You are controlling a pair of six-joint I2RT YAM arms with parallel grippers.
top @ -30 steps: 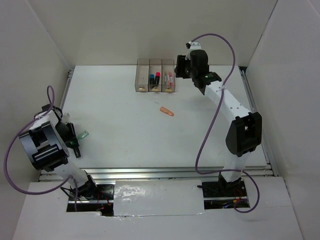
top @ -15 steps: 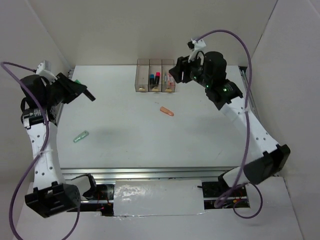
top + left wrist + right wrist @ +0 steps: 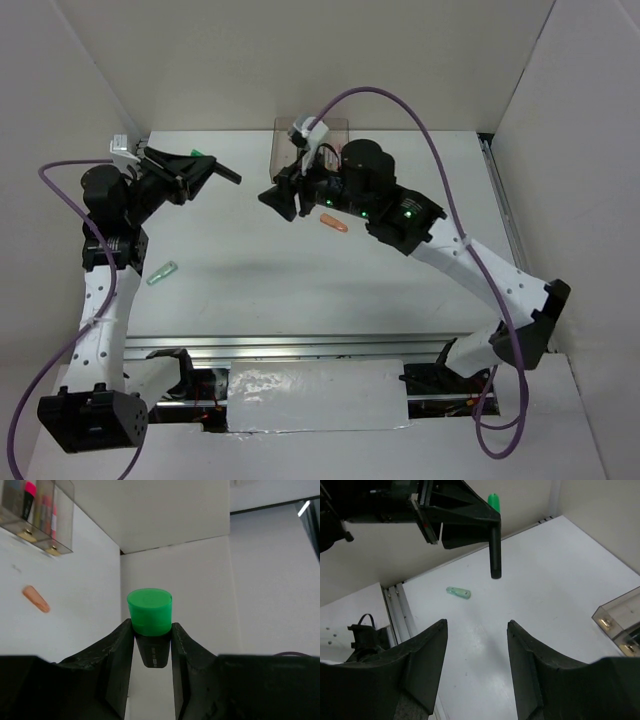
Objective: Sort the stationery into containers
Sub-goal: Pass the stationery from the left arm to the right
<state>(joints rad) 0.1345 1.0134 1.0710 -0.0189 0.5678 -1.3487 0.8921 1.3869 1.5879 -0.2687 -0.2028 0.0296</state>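
Note:
My left gripper (image 3: 151, 626) is shut on a black marker with a green cap (image 3: 149, 612), held in the air over the table's left. In the top view this marker (image 3: 226, 176) sticks out of the left gripper (image 3: 203, 168) toward the middle. My right gripper (image 3: 279, 198) stands open and empty, facing that marker (image 3: 494, 550) from a short way off. Behind the right arm, the containers (image 3: 285, 132) are mostly hidden; the left wrist view shows the containers (image 3: 37, 507) holding pens. On the table lie an orange pen (image 3: 335, 224) and a pale green pen (image 3: 162, 272).
White walls close in the table on three sides. A metal rail (image 3: 300, 347) runs along the near edge. The right arm's purple cable (image 3: 400, 100) arches over the back of the table. The pale green pen (image 3: 458, 593) lies near the left rail (image 3: 395, 610).
The right gripper has left the containers and swung left over the table's middle. The left gripper has come up from the left edge with the marker and moved toward the centre.

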